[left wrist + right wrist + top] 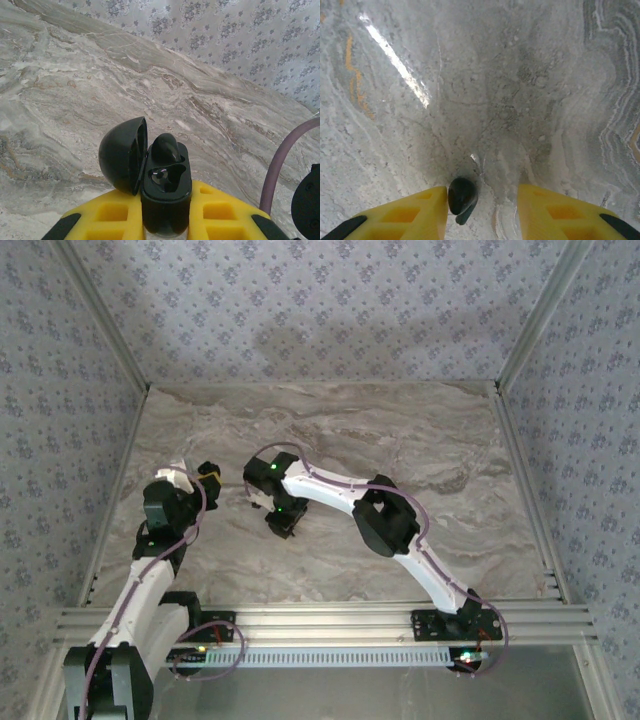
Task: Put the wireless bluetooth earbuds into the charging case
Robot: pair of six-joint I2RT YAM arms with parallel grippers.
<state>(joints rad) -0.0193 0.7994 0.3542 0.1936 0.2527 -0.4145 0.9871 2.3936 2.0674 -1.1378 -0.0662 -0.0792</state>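
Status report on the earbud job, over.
Left tool shut on charging case, lid open, one earbud seated. Right tool open, straddling second earbud on table, close beside one finger. No obstruction seen.

the top camera sits above and behind the two arms, tilted down and forward. their bases lie at its bottom edge, the left arm (150, 580) on the left and the right arm (400, 530) on the right, with the whole table (420, 430) and the patterned walls (320, 310) seen from far off. the left wrist camera looks low and slanting across the marble toward one of the walls, with the left fingers (115, 220) and the case (165, 200) close under the lens. the right wrist camera faces almost straight down, very near the marble, with the right fingers (560, 212) at its bottom edge. each wrist view shares a small patch of the table with the top view.
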